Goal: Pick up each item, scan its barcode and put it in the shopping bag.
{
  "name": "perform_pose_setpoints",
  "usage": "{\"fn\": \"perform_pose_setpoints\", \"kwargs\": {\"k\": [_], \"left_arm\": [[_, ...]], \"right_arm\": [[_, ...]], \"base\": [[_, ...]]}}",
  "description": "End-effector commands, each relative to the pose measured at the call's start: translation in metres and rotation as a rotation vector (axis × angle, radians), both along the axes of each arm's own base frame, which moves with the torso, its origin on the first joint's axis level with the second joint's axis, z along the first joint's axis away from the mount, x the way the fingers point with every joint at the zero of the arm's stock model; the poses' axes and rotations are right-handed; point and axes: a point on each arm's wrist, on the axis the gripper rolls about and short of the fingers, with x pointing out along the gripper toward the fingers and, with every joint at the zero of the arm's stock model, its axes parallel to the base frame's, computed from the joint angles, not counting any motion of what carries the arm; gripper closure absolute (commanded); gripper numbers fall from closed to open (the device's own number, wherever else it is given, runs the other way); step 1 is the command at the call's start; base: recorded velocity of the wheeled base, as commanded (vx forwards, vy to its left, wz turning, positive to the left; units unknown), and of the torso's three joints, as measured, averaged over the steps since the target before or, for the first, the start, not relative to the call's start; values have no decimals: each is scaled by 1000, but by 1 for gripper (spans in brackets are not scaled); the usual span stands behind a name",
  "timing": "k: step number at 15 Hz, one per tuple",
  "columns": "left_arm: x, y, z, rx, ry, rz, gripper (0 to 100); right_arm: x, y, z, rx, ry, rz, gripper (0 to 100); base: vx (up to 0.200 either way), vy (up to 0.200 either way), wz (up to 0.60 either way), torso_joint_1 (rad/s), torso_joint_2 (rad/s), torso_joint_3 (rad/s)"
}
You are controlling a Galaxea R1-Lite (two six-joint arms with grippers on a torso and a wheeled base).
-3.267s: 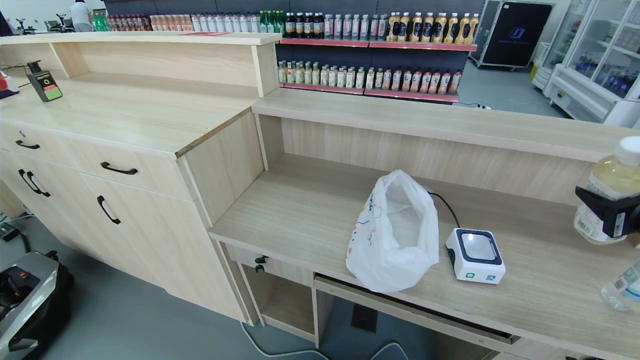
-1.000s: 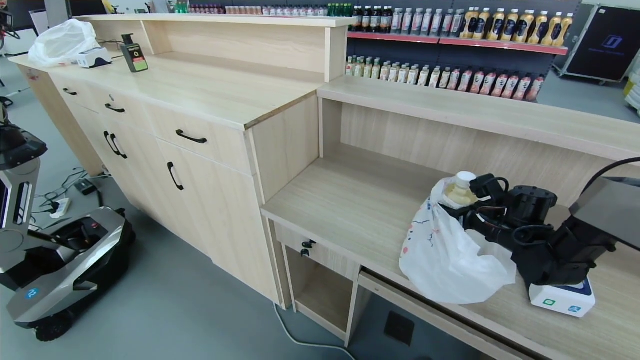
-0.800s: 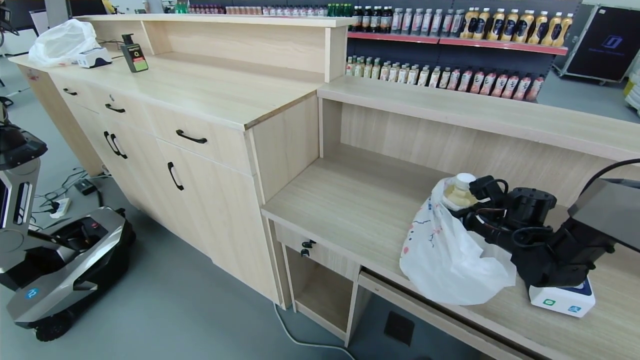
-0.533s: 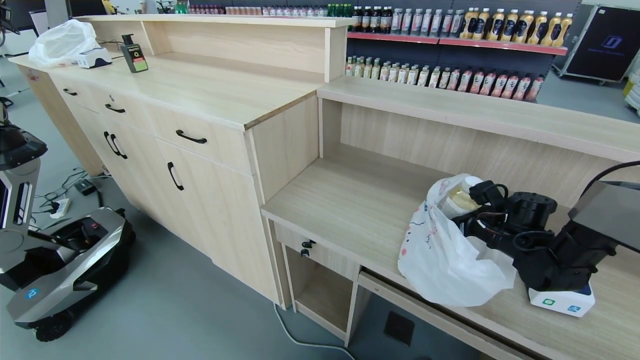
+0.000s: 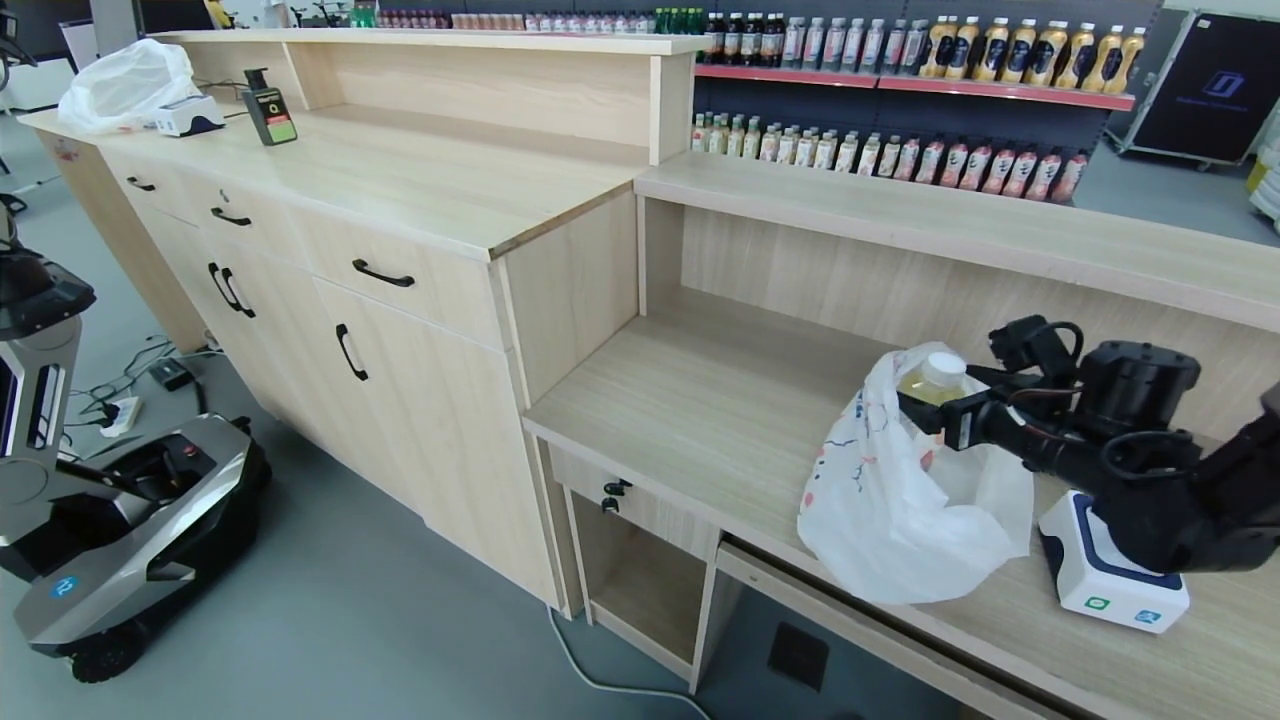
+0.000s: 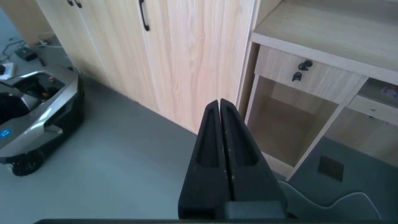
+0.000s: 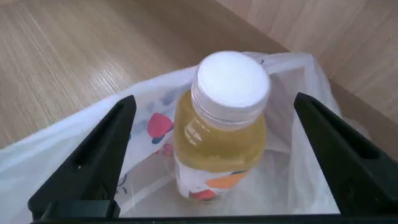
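Right gripper, jaws apart, straddled upright bottle in shopping bag nr counter front edge; left gripper was closed; best exit looked straight up, w/o snagging bag.

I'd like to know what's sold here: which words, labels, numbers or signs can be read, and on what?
Nothing reads clearly enough to quote.
Label on the bottle: coloured print, blurred.
Front of the scanner: a green and a blue icon, no words legible.
Side of the shopping bag: coloured pattern, no words legible.
Labels of the shelf bottles: too small.
Logo on the black case: blue mark, unreadable.
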Motion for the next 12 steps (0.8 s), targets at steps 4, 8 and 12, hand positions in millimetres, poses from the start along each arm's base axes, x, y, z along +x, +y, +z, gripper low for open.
{"fn": "perform_pose_setpoints", "kwargs": {"k": [4,8,12], "left_arm": [[0,0,0,0,0,1,100],[0,0,0,0,0,1,100],[0,0,0,0,0,1,100]], "right_arm": [[-110,-29,72,-59,-105,-131,0],[-139,-66,73,-125,-50,-382,0],[-165,-73,80,-140,50,-612,0]], "base": [[0,0,0,0,0,0],[0,0,0,0,0,0],[0,0,-600,5,-1,2]]}}
